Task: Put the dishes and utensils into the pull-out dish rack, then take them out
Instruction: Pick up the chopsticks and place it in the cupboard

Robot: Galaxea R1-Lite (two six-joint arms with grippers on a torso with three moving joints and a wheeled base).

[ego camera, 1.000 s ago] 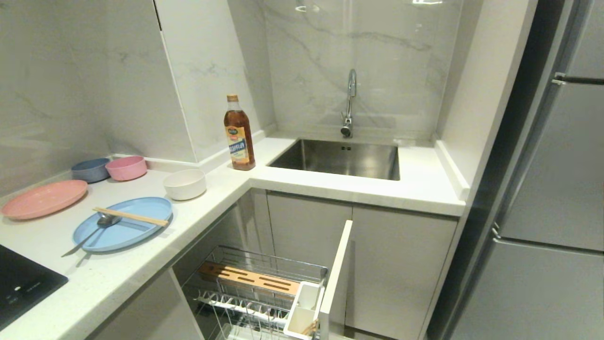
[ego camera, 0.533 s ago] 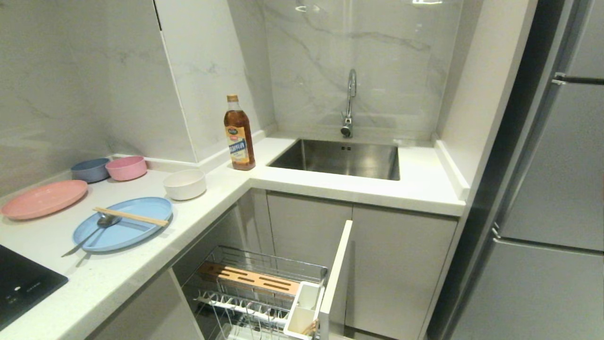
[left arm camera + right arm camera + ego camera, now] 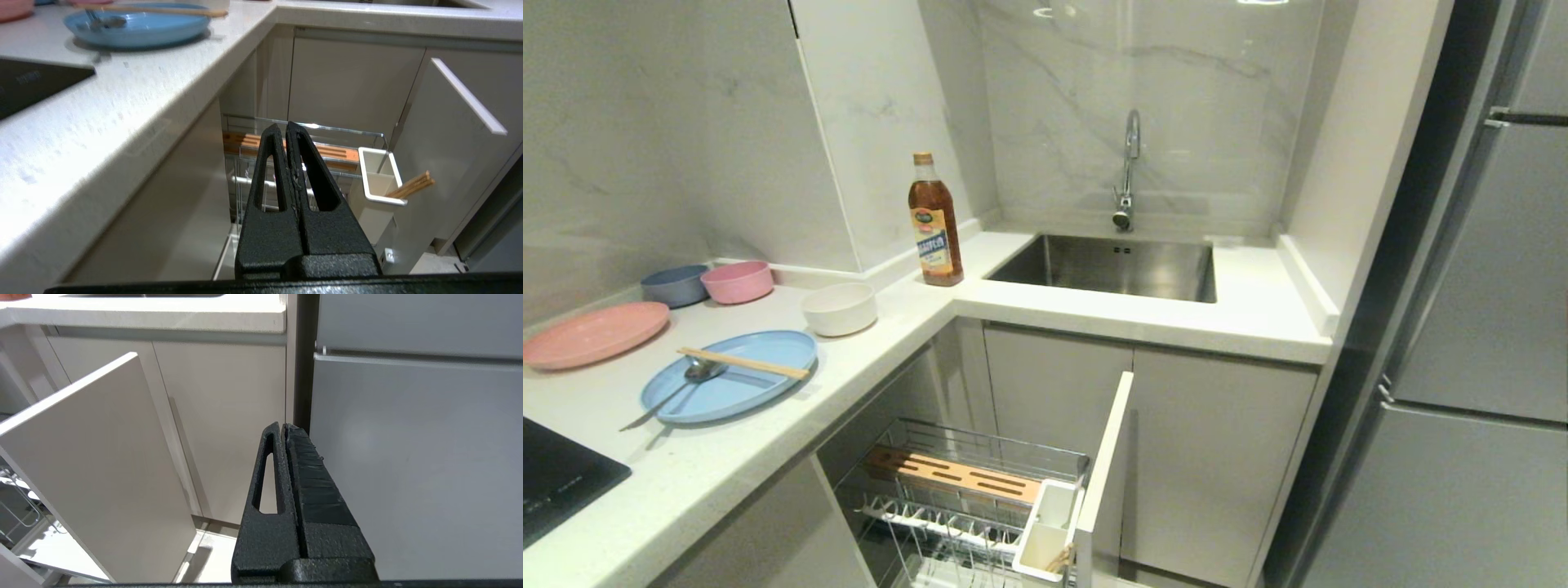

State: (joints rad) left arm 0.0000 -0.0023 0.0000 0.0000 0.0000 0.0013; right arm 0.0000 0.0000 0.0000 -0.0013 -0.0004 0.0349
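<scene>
Light wooden chopsticks (image 3: 743, 363) and shiny metal spoon (image 3: 690, 377) lie on light-blue oval plate (image 3: 731, 392); chrome wire pull-out rack (image 3: 968, 498) stands open. Left gripper (image 3: 286, 127) and right gripper (image 3: 282, 426): jaws closed, empty.

- Bright, even overhead light; two lamp reflections glare on the glossy marble wall (image 3: 1143, 98) above the faucet (image 3: 1125, 175).
- Soft shadows lie beneath the blue plate (image 3: 731, 376).
- In the left wrist view the countertop (image 3: 122, 106) nearest the camera blurs.

Pull-out dish rack (image 3: 980, 498) cut off by the head view's bottom edge
</scene>
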